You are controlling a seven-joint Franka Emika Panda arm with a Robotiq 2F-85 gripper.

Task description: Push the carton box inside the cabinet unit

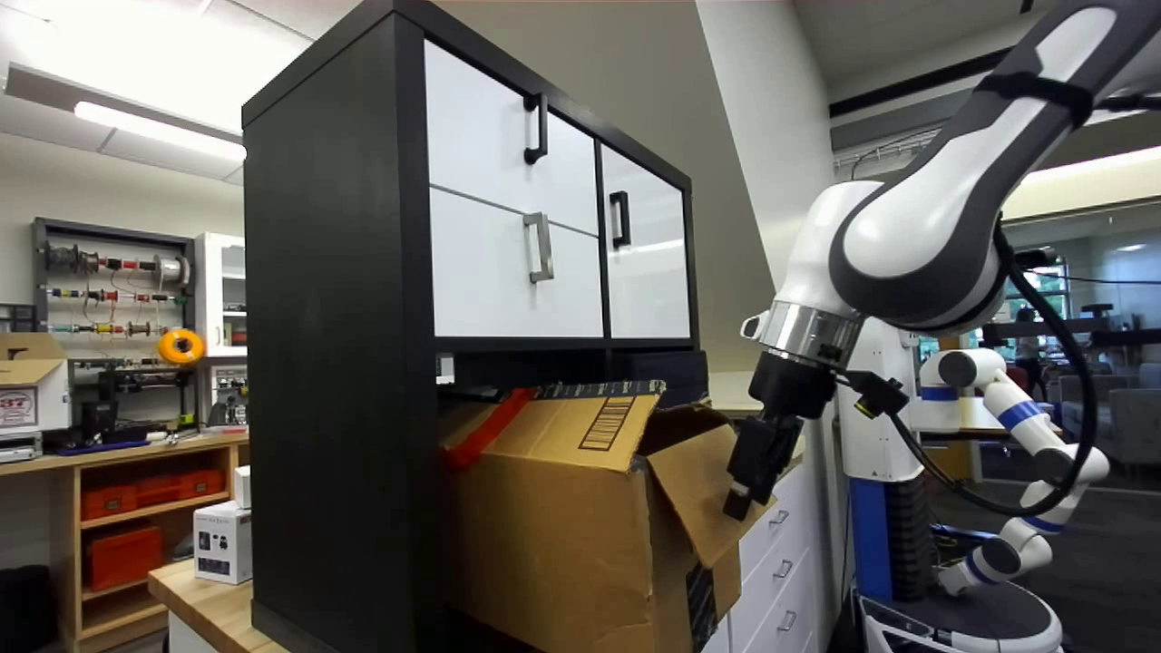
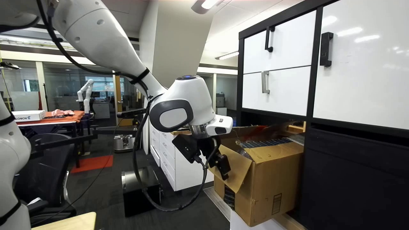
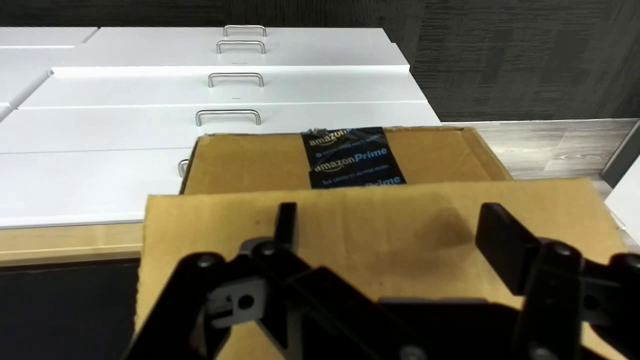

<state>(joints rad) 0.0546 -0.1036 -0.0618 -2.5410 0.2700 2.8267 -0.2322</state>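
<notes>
Cardboard box [image 1: 562,531], brown, square-cornered, is jutting from the white-fronted black cabinet [image 1: 326,317], lower centre in an exterior view; gaping open, my black claw [image 3: 389,220] should be pushing below the loose flap [image 1: 703,494].

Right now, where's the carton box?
In an exterior view, the carton box sits low, right of centre, partly inside the cabinet unit, its outer flap beside the end effector.

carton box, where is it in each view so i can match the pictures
In an exterior view: carton box, lower centre.
In an exterior view: carton box, low, right of centre.
Wrist view: carton box, middle, down to the bottom edge.
Landmark in all three: black tape on its side, near the loose flap.
</notes>
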